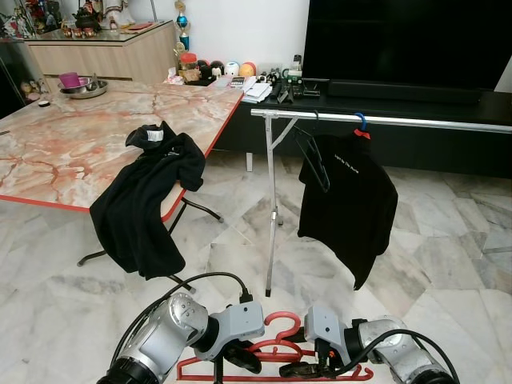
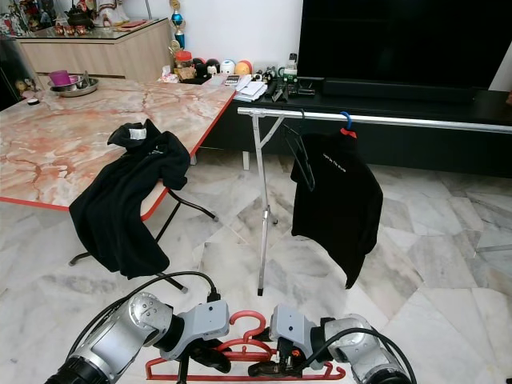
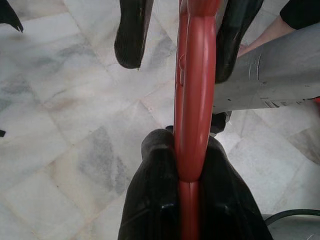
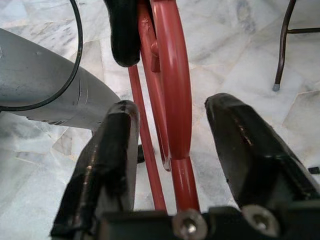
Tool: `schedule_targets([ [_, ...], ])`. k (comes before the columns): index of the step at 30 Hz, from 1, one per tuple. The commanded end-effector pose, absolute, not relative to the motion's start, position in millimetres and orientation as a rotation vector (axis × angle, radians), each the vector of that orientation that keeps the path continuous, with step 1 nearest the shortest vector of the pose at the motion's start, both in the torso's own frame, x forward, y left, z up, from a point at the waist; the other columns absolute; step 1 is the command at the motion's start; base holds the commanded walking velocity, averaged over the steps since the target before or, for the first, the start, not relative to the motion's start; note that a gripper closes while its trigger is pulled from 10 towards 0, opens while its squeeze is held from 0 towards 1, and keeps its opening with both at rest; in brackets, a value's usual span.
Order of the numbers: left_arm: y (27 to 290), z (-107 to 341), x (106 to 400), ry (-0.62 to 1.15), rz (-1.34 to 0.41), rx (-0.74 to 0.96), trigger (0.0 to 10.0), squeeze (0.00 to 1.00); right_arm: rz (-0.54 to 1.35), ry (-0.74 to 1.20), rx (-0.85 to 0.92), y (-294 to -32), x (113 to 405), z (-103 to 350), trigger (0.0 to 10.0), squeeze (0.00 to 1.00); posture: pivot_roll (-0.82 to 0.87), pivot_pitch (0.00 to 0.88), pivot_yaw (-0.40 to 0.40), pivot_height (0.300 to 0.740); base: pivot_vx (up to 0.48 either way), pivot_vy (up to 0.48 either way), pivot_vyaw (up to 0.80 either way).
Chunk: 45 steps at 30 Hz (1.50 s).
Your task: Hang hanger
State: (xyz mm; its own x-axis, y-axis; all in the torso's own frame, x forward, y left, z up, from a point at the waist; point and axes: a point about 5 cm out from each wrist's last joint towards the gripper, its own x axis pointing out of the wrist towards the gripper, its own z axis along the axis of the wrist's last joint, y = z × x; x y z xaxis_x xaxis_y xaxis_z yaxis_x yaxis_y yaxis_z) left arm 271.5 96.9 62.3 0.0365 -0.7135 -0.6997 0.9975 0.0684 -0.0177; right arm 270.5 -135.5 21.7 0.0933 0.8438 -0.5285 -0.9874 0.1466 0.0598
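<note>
A red plastic hanger point(image 1: 276, 330) is held low over the marble floor, right in front of me. My left gripper point(image 1: 240, 357) is shut on its bar, and the left wrist view shows the fingers point(image 3: 155, 185) clamped against the red bar point(image 3: 195, 100). From the other side my right gripper point(image 1: 302, 368) stands open around the same hanger point(image 4: 172, 90), with a gap at each finger point(image 4: 112, 155). Ahead stands a metal clothes rail point(image 1: 400, 120) bearing a black shirt point(image 1: 348, 200) and an empty black hanger point(image 1: 312, 156).
A second black shirt point(image 1: 148, 200) drapes over the edge of the marble-topped table point(image 1: 64, 152) on the left. Behind the rail are a low black TV console point(image 1: 448, 104) and a large dark screen point(image 1: 408, 40). A cable point(image 1: 200, 280) loops from my left arm.
</note>
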Motion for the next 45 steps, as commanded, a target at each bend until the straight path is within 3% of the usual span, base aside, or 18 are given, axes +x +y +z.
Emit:
schedule_targets([
  [1,94,70,274,0.603,-1.436,0.577,10.0,0.0,1.402,0.501,-0.35,-136,272,23,0.0,0.0,0.13,0.004,-0.04,0.74,0.0,0.0,0.0],
  [27,95,73,277,0.554,-1.431,0.576,10.0,0.0,1.41,0.562,-0.34,-138,264,12,0.0,0.0,0.13,0.004,-0.038,0.74,0.0,0.0,0.0],
  [28,95,74,276,0.553,-1.445,0.564,10.0,0.88,1.409,0.567,-0.341,-139,264,12,0.0,0.0,0.13,0.004,-0.037,0.74,0.0,0.0,0.0],
  [29,95,74,275,0.559,-1.455,0.543,10.0,1.0,1.408,0.573,-0.343,-139,263,11,0.0,0.0,0.13,0.004,-0.037,0.74,0.0,0.0,0.0],
  [38,96,78,268,0.561,-1.521,0.504,10.0,1.0,1.424,0.653,-0.384,-144,249,-4,0.0,0.0,0.13,0.0,-0.039,0.74,0.0,0.0,0.0],
  [45,121,70,262,0.626,-1.453,0.508,10.0,1.0,1.167,0.743,-0.356,-164,240,-23,0.0,0.0,0.13,0.0,-0.037,0.74,0.0,0.0,0.0],
])
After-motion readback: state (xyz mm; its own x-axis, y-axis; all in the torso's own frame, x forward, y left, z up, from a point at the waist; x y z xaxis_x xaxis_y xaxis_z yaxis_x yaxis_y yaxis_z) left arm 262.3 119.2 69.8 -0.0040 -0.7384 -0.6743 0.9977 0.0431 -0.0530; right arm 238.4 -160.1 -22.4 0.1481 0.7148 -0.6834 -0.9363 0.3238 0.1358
